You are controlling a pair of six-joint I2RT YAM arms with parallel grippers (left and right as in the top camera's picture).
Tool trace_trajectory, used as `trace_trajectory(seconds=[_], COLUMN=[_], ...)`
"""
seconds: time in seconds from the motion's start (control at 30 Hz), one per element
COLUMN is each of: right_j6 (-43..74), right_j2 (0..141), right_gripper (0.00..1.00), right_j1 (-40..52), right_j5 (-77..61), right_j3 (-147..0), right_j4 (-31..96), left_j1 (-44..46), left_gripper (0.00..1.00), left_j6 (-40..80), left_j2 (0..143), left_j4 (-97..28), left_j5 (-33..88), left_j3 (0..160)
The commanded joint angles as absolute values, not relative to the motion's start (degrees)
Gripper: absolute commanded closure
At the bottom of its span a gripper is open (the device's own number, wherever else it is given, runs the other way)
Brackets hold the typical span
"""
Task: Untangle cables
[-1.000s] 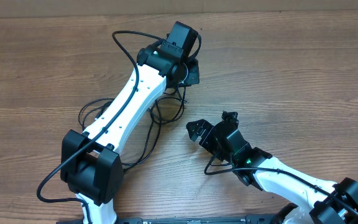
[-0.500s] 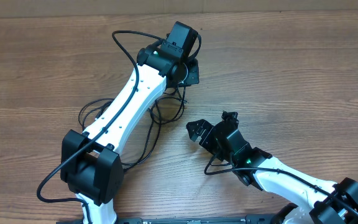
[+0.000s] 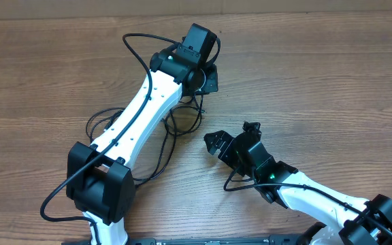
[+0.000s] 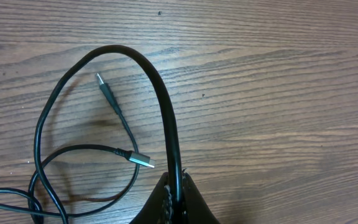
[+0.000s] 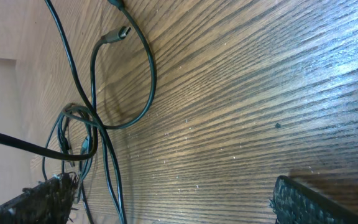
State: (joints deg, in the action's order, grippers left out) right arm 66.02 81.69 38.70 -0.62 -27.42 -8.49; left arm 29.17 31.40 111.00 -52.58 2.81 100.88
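The cables [image 3: 167,146] are thin black wires lying tangled on the wooden table beside and under my left arm. My left gripper [image 3: 206,78] is at the far middle of the table. In the left wrist view the left gripper [image 4: 176,182] is shut on one black cable [image 4: 165,99], which arcs up and round to the left. Two plug ends [image 4: 143,160] lie inside that loop. My right gripper [image 3: 233,135] is open just right of the tangle, holding nothing. In the right wrist view its fingers [image 5: 309,199] stand wide apart, with the knot of cables [image 5: 79,124] at the left.
The table is bare brown wood [image 3: 318,82]. More cable loops [image 3: 95,122] lie left of my left arm's white forearm [image 3: 141,112]. A thicker black cable [image 3: 136,51] fixed to the left arm curves above it. The right arm's elbow sits at the bottom right corner.
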Motion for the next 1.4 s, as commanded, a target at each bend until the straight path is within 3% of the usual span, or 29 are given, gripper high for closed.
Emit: trace_trajectory(seconds=[0.0, 1.37], right_j6=[66.2, 66.2], right_j2=[81.0, 81.0], right_gripper=[0.0, 0.0], right_j1=[38.6, 38.6], right_j5=[-0.3, -0.3], right_j3=[-27.4, -27.4], right_j4=[-8.9, -8.9], left_j1=[28.8, 28.9], left_gripper=[0.96, 0.96], left_j6=[31.2, 31.3], left_j2=[109.6, 109.6], left_j4=[-53.1, -53.7], left_j5=[2.4, 4.5], left_j3=[102.4, 102.4])
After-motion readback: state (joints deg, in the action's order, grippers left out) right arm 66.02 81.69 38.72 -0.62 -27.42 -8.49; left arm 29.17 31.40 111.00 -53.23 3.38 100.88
